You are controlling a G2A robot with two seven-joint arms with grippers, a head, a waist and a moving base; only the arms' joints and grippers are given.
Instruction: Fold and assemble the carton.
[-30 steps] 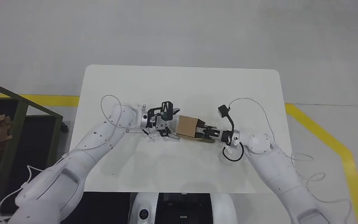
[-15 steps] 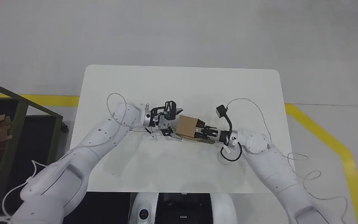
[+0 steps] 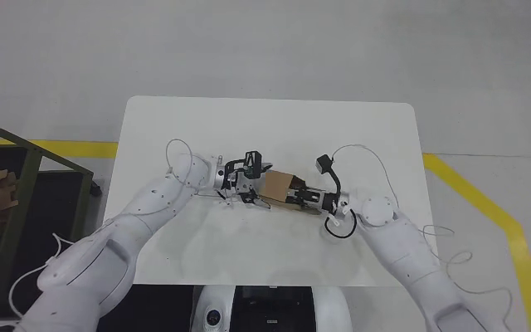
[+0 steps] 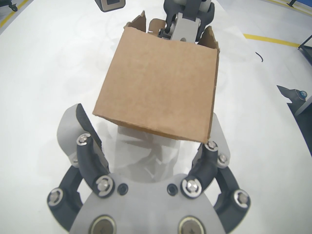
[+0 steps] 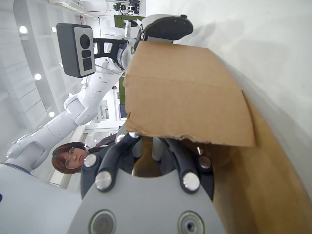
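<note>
The carton (image 3: 280,187) is looking light and crushable, best held by its creased edges. The left pincer (image 4: 147,124) is gaping around one end; whether the right pincer (image 3: 299,197) is gripping, I cannot tell.

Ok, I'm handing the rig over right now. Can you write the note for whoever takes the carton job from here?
The left gripper is open, straddling one end of the carton without clamping it.
The right gripper is at the carton's opposite end, reaching into its open mouth; its grip cannot be told.
The carton sits mid-table, between the two grippers.
Done: the carton is opened out into a box shape.
Left: the end flaps at the right gripper's end stand unfolded, so fold and tuck them. The other end is hidden; check it too.
</note>
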